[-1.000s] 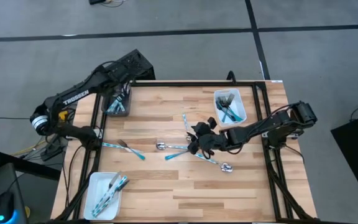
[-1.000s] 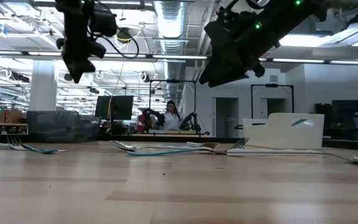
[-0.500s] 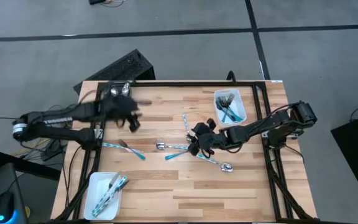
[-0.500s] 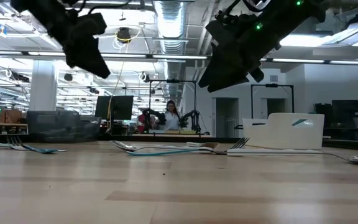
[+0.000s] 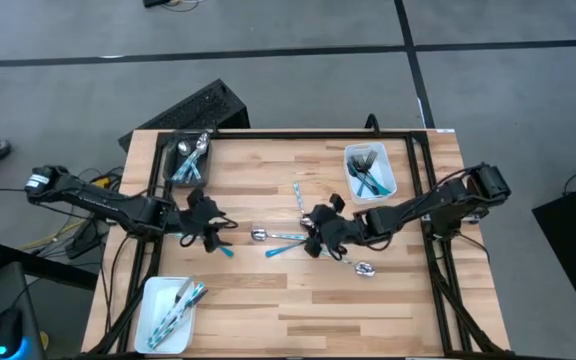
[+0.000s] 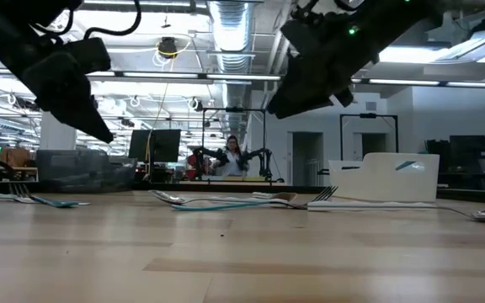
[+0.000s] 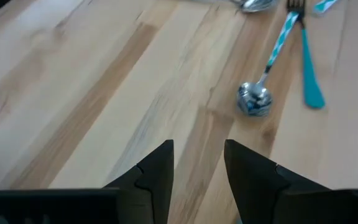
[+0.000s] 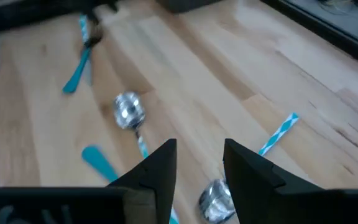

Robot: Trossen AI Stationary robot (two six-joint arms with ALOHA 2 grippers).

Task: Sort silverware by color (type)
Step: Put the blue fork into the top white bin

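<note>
Nearest, the white tray at the desk's near-left corner holds silverware lying lengthwise, teal handles, silver heads. Mid-desk, loose silverware lies mostly left-right, a spoon among it. Both hands hover there empty: left hand and right hand, fingers narrowly parted. Far right, forks fill another tray.

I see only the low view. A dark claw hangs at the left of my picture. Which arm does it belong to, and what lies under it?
Observer: It is the left claw. It hangs over a fork with a teal handle.
Operator: Is the claw open?
Observer: Yes. The left wrist view shows its fingers apart, with nothing between them.
Operator: What is inside the white tray at my right?
Observer: The white tray holds several forks.
</note>
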